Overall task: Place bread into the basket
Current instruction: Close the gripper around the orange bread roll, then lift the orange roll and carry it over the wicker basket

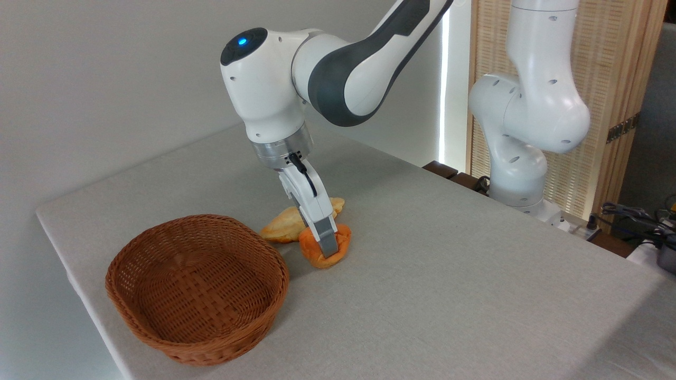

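Note:
The bread (317, 256), a small deep-orange bun, rests on the table just right of the basket (158, 316), an oval reddish-brown wicker one that holds nothing. My gripper (330, 248) reaches down from the upper left and is on the bun, its near finger (328, 240) pressed against the bun's front. The far finger is hidden behind the bun, which seems to lie between the two fingers. The bun still touches the tabletop, and the basket's rim lies a short gap to its left.
A longer pale-golden pastry (282, 224) lies just behind the bun and the gripper, touching or nearly touching the bun. The arm's white base (520, 174) stands at the table's far right edge. Cables and a pot (666, 256) sit off the table at right.

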You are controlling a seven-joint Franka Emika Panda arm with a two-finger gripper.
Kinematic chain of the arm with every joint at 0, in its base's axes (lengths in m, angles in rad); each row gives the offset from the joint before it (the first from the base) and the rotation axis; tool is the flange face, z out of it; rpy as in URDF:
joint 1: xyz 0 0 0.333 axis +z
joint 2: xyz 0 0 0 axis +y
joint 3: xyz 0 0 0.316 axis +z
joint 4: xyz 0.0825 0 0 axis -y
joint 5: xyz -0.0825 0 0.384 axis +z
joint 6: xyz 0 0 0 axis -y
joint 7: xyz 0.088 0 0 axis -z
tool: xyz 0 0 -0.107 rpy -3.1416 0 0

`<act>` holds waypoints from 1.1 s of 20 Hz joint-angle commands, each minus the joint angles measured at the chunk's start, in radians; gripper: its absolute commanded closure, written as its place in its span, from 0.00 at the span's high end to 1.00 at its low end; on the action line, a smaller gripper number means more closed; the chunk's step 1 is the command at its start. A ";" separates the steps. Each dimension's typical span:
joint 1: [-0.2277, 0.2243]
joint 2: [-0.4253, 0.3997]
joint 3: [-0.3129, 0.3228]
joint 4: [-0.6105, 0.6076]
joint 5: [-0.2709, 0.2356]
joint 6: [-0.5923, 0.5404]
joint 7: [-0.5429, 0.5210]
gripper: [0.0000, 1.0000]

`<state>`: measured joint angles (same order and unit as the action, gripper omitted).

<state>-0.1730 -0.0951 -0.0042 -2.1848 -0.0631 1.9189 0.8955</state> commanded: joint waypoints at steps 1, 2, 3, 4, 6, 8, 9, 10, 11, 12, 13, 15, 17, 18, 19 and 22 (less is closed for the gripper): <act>-0.003 -0.011 0.003 -0.010 0.008 0.019 0.014 0.31; -0.003 -0.012 0.003 -0.010 0.008 0.017 0.014 0.31; -0.003 -0.014 0.003 -0.010 0.008 0.014 0.014 0.31; -0.003 -0.015 0.003 -0.010 0.008 0.011 0.014 0.31; -0.003 -0.026 0.003 0.000 0.006 0.003 0.010 0.31; -0.002 -0.050 0.006 0.008 -0.004 0.002 0.010 0.31; -0.003 -0.057 0.006 0.016 -0.007 -0.003 0.008 0.31; -0.003 -0.064 0.003 0.037 -0.009 -0.036 0.010 0.31; -0.005 -0.063 0.000 0.051 -0.008 -0.058 0.010 0.31; -0.007 -0.063 -0.003 0.078 -0.009 -0.087 0.010 0.32; -0.008 -0.063 -0.005 0.092 -0.009 -0.098 0.010 0.32; -0.010 -0.063 -0.007 0.121 -0.017 -0.112 0.010 0.32; -0.011 -0.061 -0.016 0.148 -0.029 -0.106 0.005 0.34; -0.010 -0.054 -0.020 0.170 -0.029 -0.092 0.006 0.34; -0.010 -0.049 -0.020 0.181 -0.029 -0.081 0.006 0.34; -0.008 -0.020 -0.014 0.197 -0.031 0.064 0.006 0.38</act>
<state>-0.1817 -0.1560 -0.0253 -2.0205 -0.0774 1.8795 0.8954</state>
